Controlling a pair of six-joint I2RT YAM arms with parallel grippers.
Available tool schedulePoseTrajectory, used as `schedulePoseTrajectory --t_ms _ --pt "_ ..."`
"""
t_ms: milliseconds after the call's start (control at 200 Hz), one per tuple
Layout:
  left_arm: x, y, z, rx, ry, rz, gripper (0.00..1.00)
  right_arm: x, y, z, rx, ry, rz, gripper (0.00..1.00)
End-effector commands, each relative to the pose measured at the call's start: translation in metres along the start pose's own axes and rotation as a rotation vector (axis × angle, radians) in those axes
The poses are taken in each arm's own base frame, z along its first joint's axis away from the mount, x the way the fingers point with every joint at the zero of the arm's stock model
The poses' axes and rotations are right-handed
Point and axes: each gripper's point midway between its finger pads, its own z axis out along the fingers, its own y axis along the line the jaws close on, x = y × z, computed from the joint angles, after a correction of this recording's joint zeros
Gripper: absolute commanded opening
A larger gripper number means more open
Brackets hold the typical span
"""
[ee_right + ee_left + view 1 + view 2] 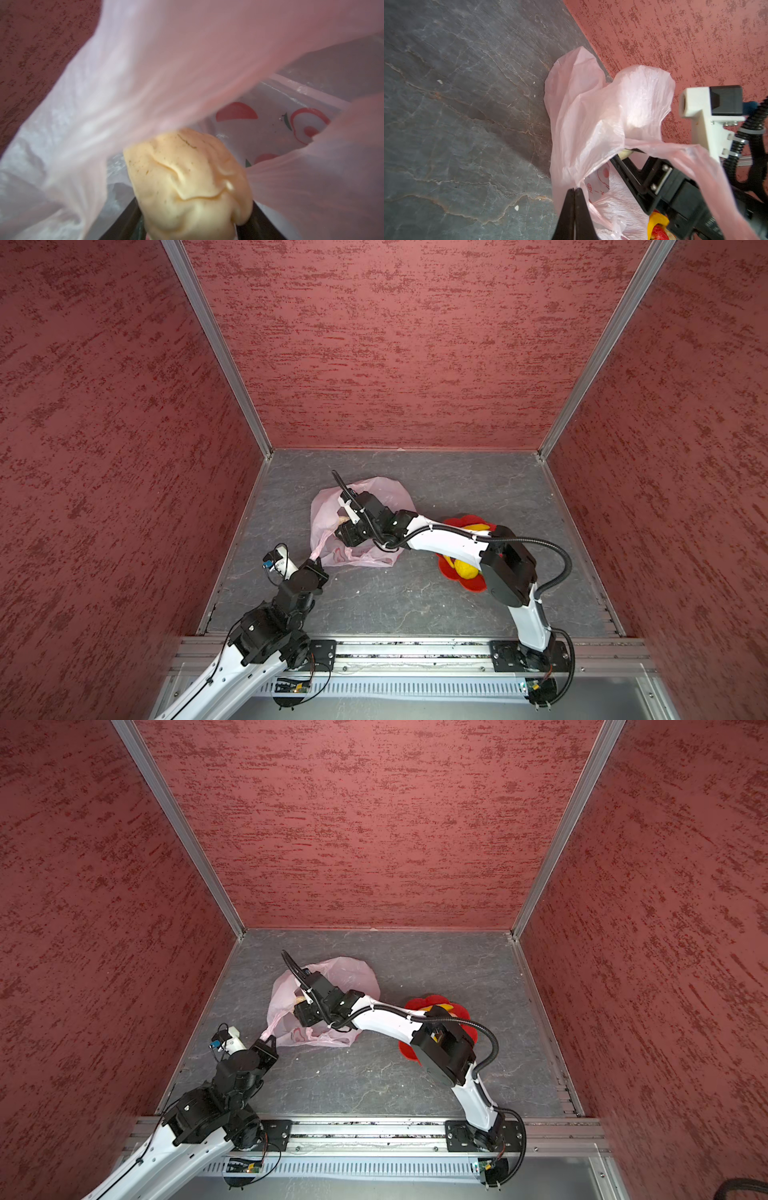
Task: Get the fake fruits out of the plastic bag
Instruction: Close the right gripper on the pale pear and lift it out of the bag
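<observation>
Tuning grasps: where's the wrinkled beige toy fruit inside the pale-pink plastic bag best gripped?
Likely across the rounded sides of the wrinkled beige toy fruit, entering through the open mouth of the pale-pink plastic bag, whose film drapes its top.

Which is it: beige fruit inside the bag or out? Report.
Inside, at the mouth: bag film drapes over the beige fruit between the right gripper's fingers.

Red flower-shaped plate [473, 584] [407, 1048] sits right of centre, only part showing | grey stone-look table [415, 605] [374, 1090] [446, 104] underneath, veined and scuffed | white crumbs [439, 81] scattered on it | mottled red walls [395, 344] on three sides | aluminium corner posts [216, 348] | metal rail [415, 649] along the near edge
</observation>
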Motion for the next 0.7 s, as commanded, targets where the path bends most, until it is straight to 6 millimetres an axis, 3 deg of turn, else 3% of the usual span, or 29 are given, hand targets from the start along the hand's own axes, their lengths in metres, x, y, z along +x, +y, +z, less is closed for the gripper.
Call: schedulePoseTrajectory --t_ms 0,426,691 --pt "-0.009 -0.014 0.004 0.05 -0.053 0.005 0.01 0.002 0.009 -0.02 -0.008 0.013 -0.021 0.45" --pt "-0.025 -0.033 0.017 0.08 -0.114 0.017 0.02 0.016 0.01 -0.072 0.03 0.06 -0.039 0.44" --pt "-0.017 -0.049 0.035 0.117 -0.056 0.017 0.02 0.017 0.0 -0.105 0.093 0.032 -0.016 0.43"
